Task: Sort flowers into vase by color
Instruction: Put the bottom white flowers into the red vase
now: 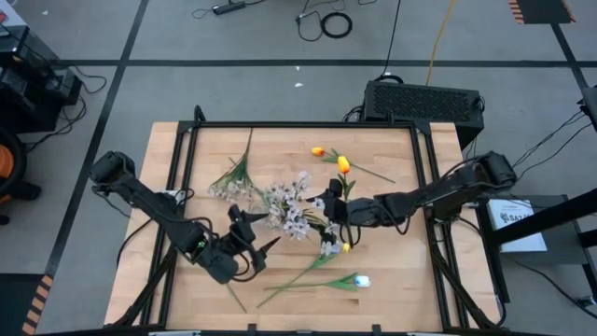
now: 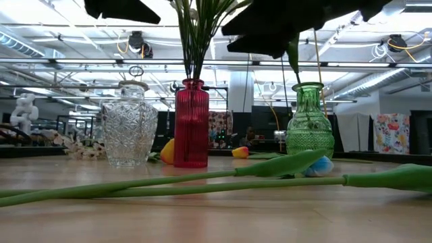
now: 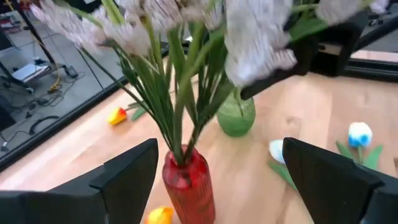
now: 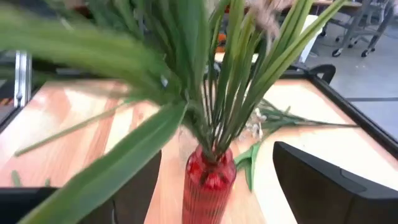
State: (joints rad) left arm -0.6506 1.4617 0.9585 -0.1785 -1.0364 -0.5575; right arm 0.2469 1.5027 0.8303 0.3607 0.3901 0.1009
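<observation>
With both sets of jaws spread and nothing between them, the left gripper and right gripper flank the red vase from opposite sides near the table's middle. Both wrist views look past splayed fingers straight at that vase. The pale blossom spray stands in it, stems bunched in the neck, heads fanning wide above.

Judgement: the spray has just been let go; the step in hand is to clear away without disturbing it. Best to lift each claw straight up and back, fingers wide, since leaves and blossoms overhang both grippers and could snag and tip the narrow vase.

Still to sort, on the table:
- white-blue tulip, near the front edge, right of centre, its long stem running leftward
- orange-yellow tulip, toward the far edge, right of centre
- another pale spray, left of centre toward the far edge
- a yellow head close by the red vase

Other vases: green vase and clear glass vase, either side of the red one in the low view. The green one holds a stem; the clear one looks empty.

Obstacles: long stems lie across the front of the table; the left arm crosses above them.
</observation>
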